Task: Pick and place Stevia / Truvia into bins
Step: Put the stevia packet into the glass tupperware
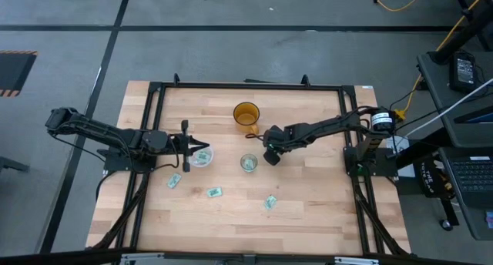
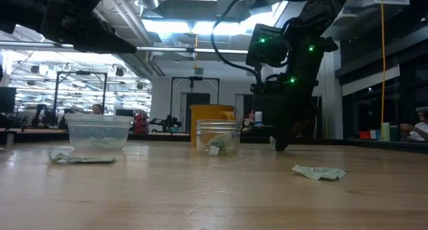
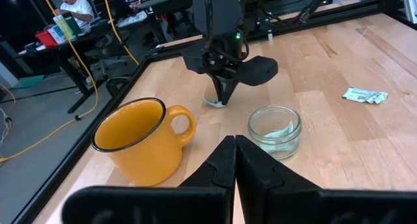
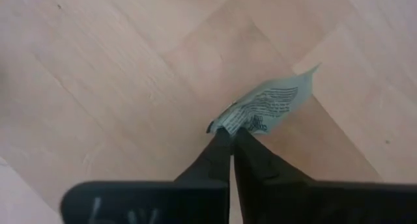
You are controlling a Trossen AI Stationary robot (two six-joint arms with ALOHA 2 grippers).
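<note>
My right gripper (image 1: 271,157) stands fingers-down on the table to the right of the orange mug (image 1: 246,113) and the small glass-like cup (image 1: 248,162), shut on a pale green and white sachet (image 4: 264,107). That cup (image 3: 275,129) holds sachets. My left gripper (image 3: 234,160) is shut and empty, hovering by the clear plastic cup (image 1: 202,156), which also holds sachets (image 2: 99,142). Three more sachets lie flat on the table nearer the front edge (image 1: 174,180) (image 1: 214,192) (image 1: 270,202). My right gripper pinches the sachet by one edge (image 4: 225,125) between its two fingertips (image 3: 220,94), coming from above and pointing down. The rest of the sachet sticks out beyond the tips, low over the wood (image 3: 212,102); whether it is lifted clear I cannot tell.
The orange mug (image 3: 140,142) stands toward the far edge, close behind my right gripper. A black frame (image 1: 158,88) runs round the tabletop. Bare wood stretches toward the near edge (image 1: 323,219). People sit at desks beyond the table (image 3: 71,9).
</note>
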